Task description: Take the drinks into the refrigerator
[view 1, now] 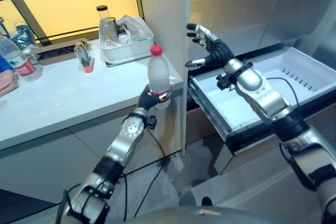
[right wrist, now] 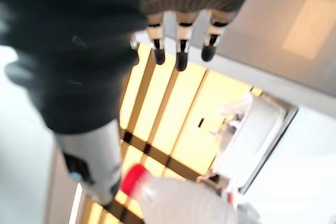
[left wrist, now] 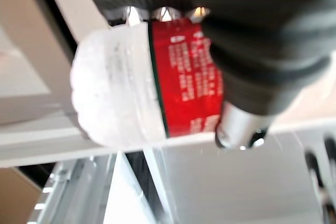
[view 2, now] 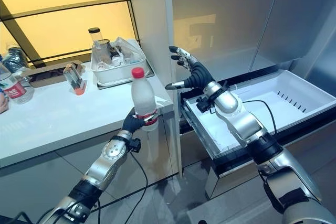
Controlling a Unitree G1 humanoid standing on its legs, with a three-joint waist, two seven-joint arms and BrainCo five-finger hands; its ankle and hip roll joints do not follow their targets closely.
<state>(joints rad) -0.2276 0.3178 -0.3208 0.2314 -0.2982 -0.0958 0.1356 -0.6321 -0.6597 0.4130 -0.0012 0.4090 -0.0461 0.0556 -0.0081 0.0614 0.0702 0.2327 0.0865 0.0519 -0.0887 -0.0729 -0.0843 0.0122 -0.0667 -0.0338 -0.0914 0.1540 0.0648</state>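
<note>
The water bottle (view 1: pixel 158 76), clear with a red cap and red label, stood upright in the air just off the counter's (view 1: pixel 79 95) front right corner, between the counter and the pulled-out refrigerator drawer (view 1: pixel 273 85). The left hand (view 1: pixel 149 98) gripped it low down, fingers and thumb curled round the label. The right hand (view 1: pixel 207 45) was raised near the drawer's back left corner, fingers spread and nearly straight, thumb held apart, touching nothing. The white drawer sat open below grey refrigerator doors. On the white counter a white tray (view 1: pixel 127 45) of jars and packets stood toward the back right, a small item (view 1: pixel 85 57) beside it, and another bottle (view 1: pixel 18 61) near the left edge before a yellow-lit window.
</note>
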